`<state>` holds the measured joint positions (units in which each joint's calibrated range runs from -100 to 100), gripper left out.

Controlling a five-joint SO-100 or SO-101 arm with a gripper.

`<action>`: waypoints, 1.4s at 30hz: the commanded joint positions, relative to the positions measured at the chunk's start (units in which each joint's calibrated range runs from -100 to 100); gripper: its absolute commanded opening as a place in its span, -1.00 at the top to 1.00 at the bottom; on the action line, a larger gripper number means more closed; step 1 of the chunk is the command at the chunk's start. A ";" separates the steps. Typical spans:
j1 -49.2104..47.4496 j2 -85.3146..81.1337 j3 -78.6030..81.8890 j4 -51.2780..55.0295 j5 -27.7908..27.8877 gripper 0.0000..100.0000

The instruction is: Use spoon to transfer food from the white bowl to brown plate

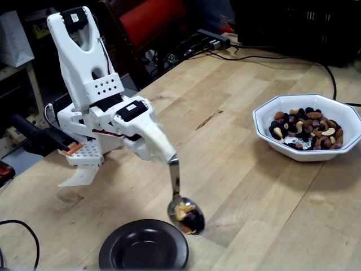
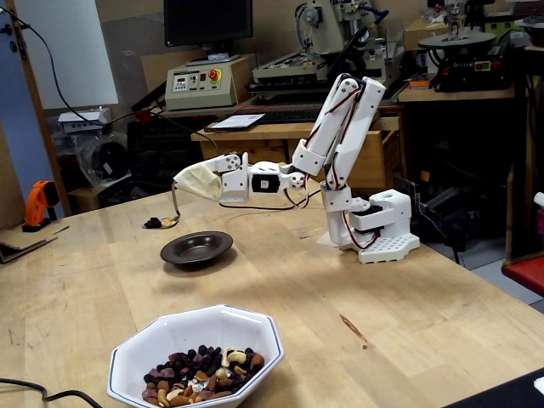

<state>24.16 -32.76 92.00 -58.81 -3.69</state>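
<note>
The arm's gripper (image 1: pixel 167 157) (image 2: pixel 179 184) is wrapped in pale tape and shut on the handle of the silver spoon (image 1: pixel 176 179) (image 2: pixel 175 205). The spoon hangs downward and its bowl carries food (image 1: pixel 187 215) (image 2: pixel 158 223), cashews and dark pieces. In a fixed view the loaded spoon hovers just above the right rim of the brown plate (image 1: pixel 114 249), whose centre looks bare. In the other fixed view the spoon is at the plate's (image 2: pixel 172 252) far left side. The white bowl (image 1: pixel 264 116) (image 2: pixel 134 342) stands apart, holding a heap of food (image 1: pixel 305 127) (image 2: pixel 201 383).
The arm's white base (image 1: pixel 84 121) (image 2: pixel 378 234) stands at the table's edge. Black cables (image 1: pixel 265 56) run along the far side. A cable (image 1: pixel 22 231) loops near the plate. An orange tool (image 2: pixel 37 204) and machines stand beyond the table.
</note>
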 commanded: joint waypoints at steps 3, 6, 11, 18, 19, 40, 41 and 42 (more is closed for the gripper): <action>4.95 -2.20 0.74 -0.24 0.15 0.92; 6.06 -2.20 2.16 -0.40 0.15 0.92; 7.25 -2.20 4.28 -0.24 0.15 0.92; 8.73 -2.20 4.55 -0.24 0.15 0.92; 8.95 -2.11 4.55 -0.24 0.20 0.92; 10.80 -1.43 4.72 -0.16 9.67 0.91; 10.80 -1.43 4.72 -0.16 10.50 0.91; 10.80 -1.43 4.72 -0.16 10.99 0.91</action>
<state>34.89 -32.76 96.46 -58.73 5.01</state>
